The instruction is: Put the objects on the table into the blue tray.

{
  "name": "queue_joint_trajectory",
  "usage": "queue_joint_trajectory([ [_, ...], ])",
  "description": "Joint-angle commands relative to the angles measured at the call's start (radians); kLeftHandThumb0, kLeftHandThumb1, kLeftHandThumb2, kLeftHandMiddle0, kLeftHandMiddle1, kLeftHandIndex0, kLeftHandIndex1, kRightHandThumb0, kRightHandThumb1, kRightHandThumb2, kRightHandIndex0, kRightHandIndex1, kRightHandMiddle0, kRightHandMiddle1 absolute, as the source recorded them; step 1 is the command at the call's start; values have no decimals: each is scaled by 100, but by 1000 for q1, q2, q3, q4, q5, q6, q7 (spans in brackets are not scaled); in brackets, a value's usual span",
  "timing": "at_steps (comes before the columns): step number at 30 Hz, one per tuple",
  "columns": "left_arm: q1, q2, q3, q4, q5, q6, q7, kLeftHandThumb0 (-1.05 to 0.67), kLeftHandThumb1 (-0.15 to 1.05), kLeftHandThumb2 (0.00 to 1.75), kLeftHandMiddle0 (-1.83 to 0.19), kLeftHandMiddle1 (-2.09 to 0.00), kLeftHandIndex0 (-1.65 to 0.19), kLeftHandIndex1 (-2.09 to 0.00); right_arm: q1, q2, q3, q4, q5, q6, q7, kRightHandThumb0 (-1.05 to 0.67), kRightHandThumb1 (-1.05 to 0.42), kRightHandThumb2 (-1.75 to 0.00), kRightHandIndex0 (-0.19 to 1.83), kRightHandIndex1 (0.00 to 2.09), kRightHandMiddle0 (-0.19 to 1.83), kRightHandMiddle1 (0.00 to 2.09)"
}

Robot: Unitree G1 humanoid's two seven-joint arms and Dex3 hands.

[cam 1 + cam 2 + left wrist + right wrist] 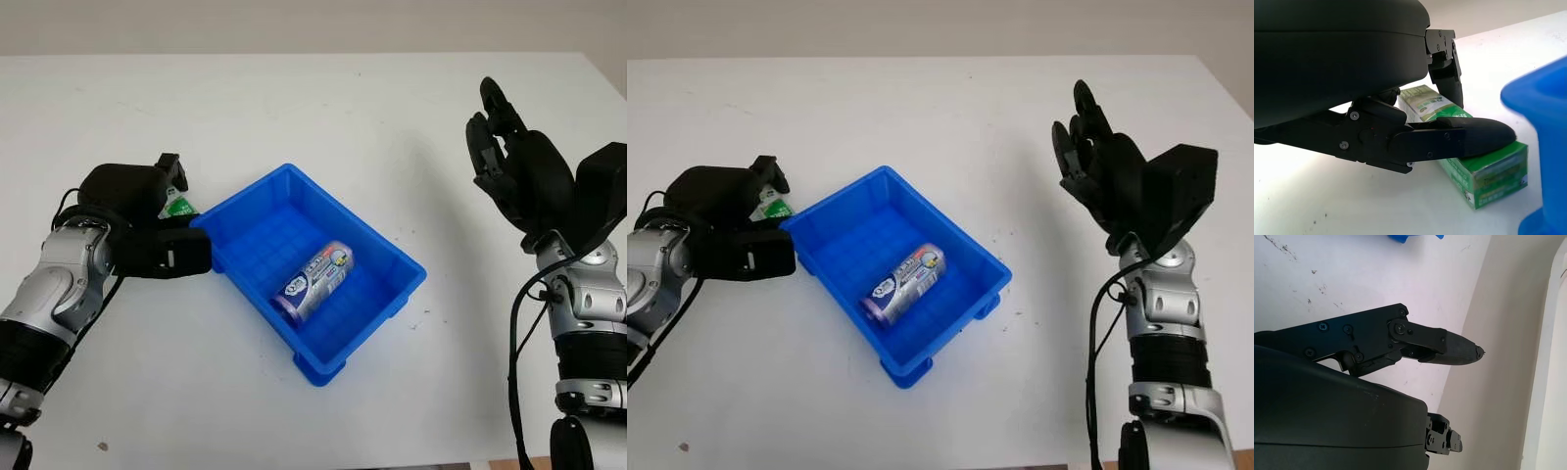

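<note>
the left hand [147,220] is closing around a green box [1469,156] on the white table [294,98], just beside the blue tray's [372,328] left corner. a purple can [315,281] lies inside the tray. the right hand [514,166] hangs raised well right of the tray, open, holding nothing.

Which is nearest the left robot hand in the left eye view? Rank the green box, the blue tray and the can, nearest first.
From the left robot hand:
1. green box, within its fingers, beside the tray's near-left corner.
2. blue tray, just to the hand's right.
3. can, lying inside the tray, farthest.
</note>
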Motion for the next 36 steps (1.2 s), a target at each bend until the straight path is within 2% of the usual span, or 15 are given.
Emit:
queue_joint_trajectory([
  [1, 28, 2, -10, 64, -10, -18, -24, -29, 105, 33, -44, -209, -31, -21, 3, 2, -13, -19, 5, -13, -4, -58, -105, -56, -19, 0, -18, 4],
  [2, 23, 2, -3, 73, -19, -31, -21, -27, 105, 33, -48, -209, -35, -33, 4, 2, -14, -18, 6, -13, -5, -58, -105, -55, -19, 0, -18, 4],
  [3, 16, 5, 1, 78, -23, -39, -24, -25, 105, 33, -52, -209, -28, -62, 4, 1, -14, -16, 6, -13, -5, -58, -105, -55, -19, 0, -18, 4],
  [4, 9, 9, 5, 81, -25, -46, -24, -24, 105, 32, -61, -209, -13, -148, 4, 0, -14, -14, 6, -15, -3, -58, -105, -54, -19, 0, -18, 4],
  [5, 2, 9, 12, 78, -26, -41, -22, -25, 105, 32, -65, -209, -22, -178, 4, 0, -14, -14, 6, -13, -4, -58, -105, -54, -19, 0, -19, 4],
  [7, -9, 13, 33, 75, -40, -48, -10, -26, 105, 29, -71, -209, -39, -203, 4, -1, -14, -11, 6, -13, -5, -58, -105, -54, -19, 0, -19, 4],
  [8, -22, 13, 47, 79, -47, -46, 1, -25, 105, 28, -73, -209, -44, -206, 4, -1, -13, -9, 6, -16, -3, -58, -105, -54, -19, 0, -19, 4],
  [10, -47, 14, 77, 90, -66, -43, 25, -25, 105, 29, -72, -209, -39, -209, 5, -1, -12, -9, 5, -17, -2, -58, -105, -54, -19, 0, -19, 3],
  [15, -117, 16, 124, 114, -86, -29, 83, -25, 105, 30, -77, -209, -40, -209, 1, 0, -11, -5, 5, -11, -4, -57, -105, -54, -19, 0, -19, 4],
  [19, -173, 19, 181, 146, -157, -79, 116, -24, 105, 32, -94, -209, -65, -209, -1, 1, -6, -8, -2, -5, -12, -57, -105, -54, -19, 0, -19, 4],
  [25, -245, -9, 212, 134, -212, -54, 111, -25, 105, 33, -111, -209, -89, -209, -3, 2, -3, -1, -9, -11, -16, -57, -105, -52, -19, 1, -19, 4],
  [27, -254, -18, 227, 106, -243, -50, 103, -25, 105, 34, -115, -209, -90, -209, -3, 4, -3, -1, -10, -11, -20, -57, -105, -51, -19, 2, -19, 4],
  [33, -232, -23, 283, -69, -332, -15, 39, -24, 105, 34, -108, -209, -66, -209, -5, 1, 3, 2, -16, -5, -11, -54, -105, -54, -19, 0, -19, 2],
  [36, -221, -20, 311, -154, -380, -2, -4, -21, 105, 35, -106, -209, -74, -209, -6, 5, 2, 3, -14, -2, -12, -55, -105, -53, -19, 0, -19, 1],
])
